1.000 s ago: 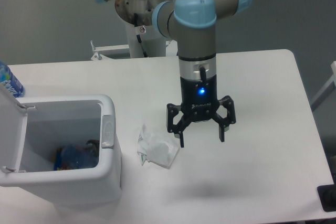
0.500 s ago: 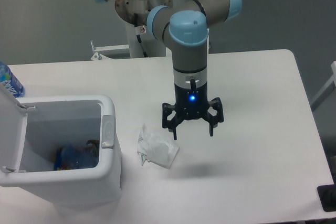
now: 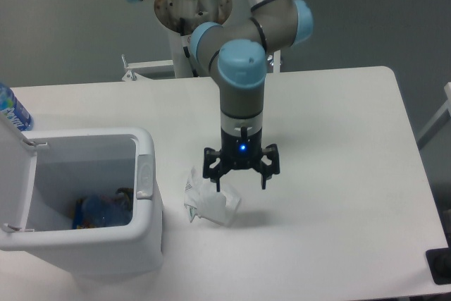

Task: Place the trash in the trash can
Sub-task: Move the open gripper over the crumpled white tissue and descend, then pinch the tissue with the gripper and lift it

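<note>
A crumpled white paper napkin [image 3: 210,203] lies on the white table [image 3: 338,139], just right of the trash can [image 3: 84,244]. My gripper [image 3: 240,187] hangs open, pointing down, with its left fingertip over the napkin's upper right edge and the right fingertip past it. Nothing is between the fingers. The trash can is a white boxy bin with its lid [image 3: 15,170] swung open to the left and a grey latch tab [image 3: 144,177] on its right rim. Bluish items [image 3: 102,211] lie at its bottom; whether the clear bottle is among them I cannot tell.
A bottle with a blue label [image 3: 10,107] pokes in at the left edge behind the bin lid. The arm's base [image 3: 190,5] stands behind the table's far edge. A dark object [image 3: 440,266] sits at the right front corner.
The gripper has moved left and lower, from right of the napkin to directly over its right edge. It stays open. The napkin and the bin have not moved.
</note>
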`<state>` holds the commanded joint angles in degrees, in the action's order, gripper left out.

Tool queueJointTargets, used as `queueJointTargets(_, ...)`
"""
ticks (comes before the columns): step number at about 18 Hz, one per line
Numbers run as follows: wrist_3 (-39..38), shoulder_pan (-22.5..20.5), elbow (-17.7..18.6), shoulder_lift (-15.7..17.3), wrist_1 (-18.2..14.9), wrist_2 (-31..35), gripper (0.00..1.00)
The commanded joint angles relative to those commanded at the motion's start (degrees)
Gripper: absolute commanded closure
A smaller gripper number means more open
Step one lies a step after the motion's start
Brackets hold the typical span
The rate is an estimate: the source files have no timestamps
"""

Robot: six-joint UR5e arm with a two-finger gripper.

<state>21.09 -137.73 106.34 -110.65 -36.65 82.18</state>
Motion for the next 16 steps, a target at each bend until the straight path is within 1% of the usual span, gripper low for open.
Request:
queueJointTargets(2, 0.0, 1.14, -0.08, -0.88, 0.09, 0.09, 0.0)
queueJointTargets(4, 0.0, 1.32, 0.27, -1.24, 0.0, 0.0, 0.0)
queueJointTargets(7, 0.0, 1.85, -0.26, -2.29, 0.09, 0.0, 0.0)
queueJointTargets(13, 0.0, 1.93, 0.27, -2.55, 0.09, 0.0, 0.0)
queueJointTargets(16, -0.17, 2.37, 0.44, -3.34, 0.09, 0.18, 0.0)
